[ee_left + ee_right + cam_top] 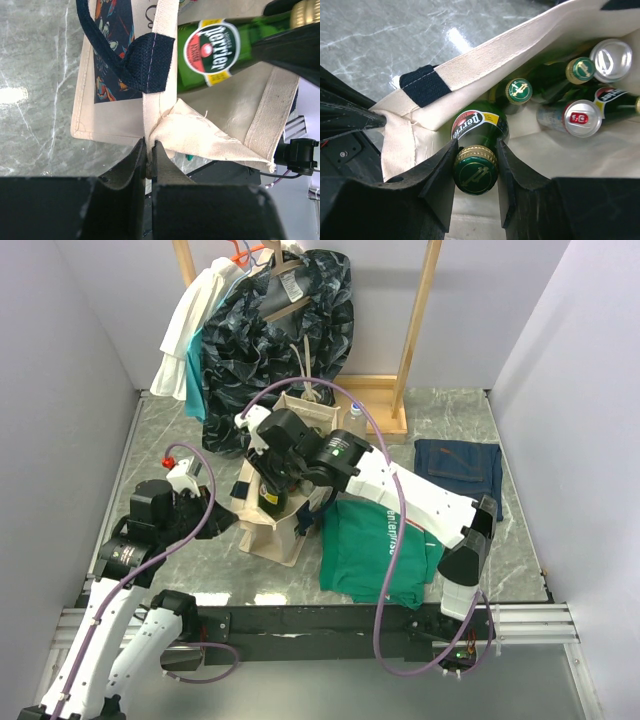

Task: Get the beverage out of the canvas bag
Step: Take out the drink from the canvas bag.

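My left claw [149, 152] is closed on a seam of the canvas bag [225, 135], I think to keep it down. My right claw [476, 149] grips the neck of the green bottle [479, 124]; its body is just beyond, in the bag's mouth, ready for lifting out

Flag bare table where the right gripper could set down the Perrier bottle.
Widest bare marble: far left, between the left wall, the hanging clothes and the left gripper pinching the canvas bag. A narrower strip lies right of the folded jeans. Crowded: the green T-shirt and jeans fill the bag's right side.
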Action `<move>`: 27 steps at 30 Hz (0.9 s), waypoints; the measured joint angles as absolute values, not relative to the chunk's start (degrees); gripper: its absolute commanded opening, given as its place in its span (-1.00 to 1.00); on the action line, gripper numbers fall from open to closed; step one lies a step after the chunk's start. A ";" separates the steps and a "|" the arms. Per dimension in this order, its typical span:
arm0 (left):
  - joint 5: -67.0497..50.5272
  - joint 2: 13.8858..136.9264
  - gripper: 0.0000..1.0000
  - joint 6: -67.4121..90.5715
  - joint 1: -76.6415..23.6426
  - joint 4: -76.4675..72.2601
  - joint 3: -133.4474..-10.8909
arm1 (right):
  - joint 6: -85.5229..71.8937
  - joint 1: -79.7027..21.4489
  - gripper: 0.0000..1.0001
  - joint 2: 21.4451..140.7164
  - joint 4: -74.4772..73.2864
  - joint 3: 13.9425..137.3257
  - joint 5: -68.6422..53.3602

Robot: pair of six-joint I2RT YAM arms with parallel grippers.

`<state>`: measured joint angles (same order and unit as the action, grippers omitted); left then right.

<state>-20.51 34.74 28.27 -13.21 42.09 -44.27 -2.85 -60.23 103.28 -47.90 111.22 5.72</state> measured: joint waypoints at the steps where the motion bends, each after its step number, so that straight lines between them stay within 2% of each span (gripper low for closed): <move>1: -20.51 34.74 -0.98 28.27 -13.15 42.09 -44.27 | -2.76 -60.25 -1.00 103.28 -48.23 111.70 5.96; 27: -17.82 32.86 -0.98 29.23 -11.92 43.20 -44.82 | -1.85 -62.39 -1.00 96.05 -52.51 114.43 9.61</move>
